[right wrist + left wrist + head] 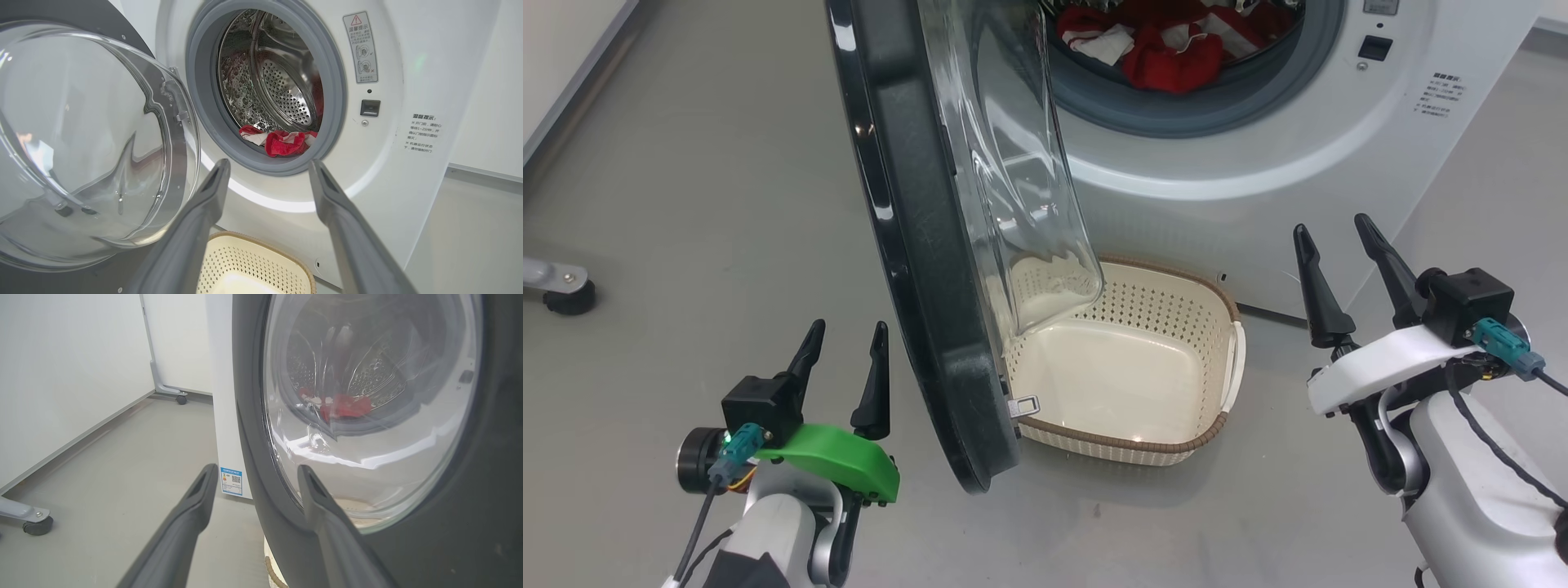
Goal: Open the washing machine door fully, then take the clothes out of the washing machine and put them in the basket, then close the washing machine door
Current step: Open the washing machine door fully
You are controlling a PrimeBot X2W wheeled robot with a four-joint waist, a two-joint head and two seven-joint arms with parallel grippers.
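Washing machine door (pixel 907 245): swung out from the washing machine (pixel 1258 163) and standing roughly edge-on to its front. The glossy black rim faces away from the drum mouth and the clear glass bowl faces toward it.

Clothes (pixel 1168 49): red with white patches, heaped at the bottom of the machine's drum, just inside the grey rubber ring (also visible through the door glass in the left wrist view).

Basket (pixel 1127 445): on the floor directly before the machine, below the drum mouth, with its left end hidden behind the door's lower edge.

Left gripper (pixel 848 324): before the machine on the door's outer side, fingers spread wide with nothing between them. It is close beside the black rim, but whether they touch cannot be told.

Right gripper (pixel 1330 224): before the machine's right front, fingers parted and empty, pointing toward the drum mouth.

Castor (pixel 568 296): on the floor, well left of the machine.
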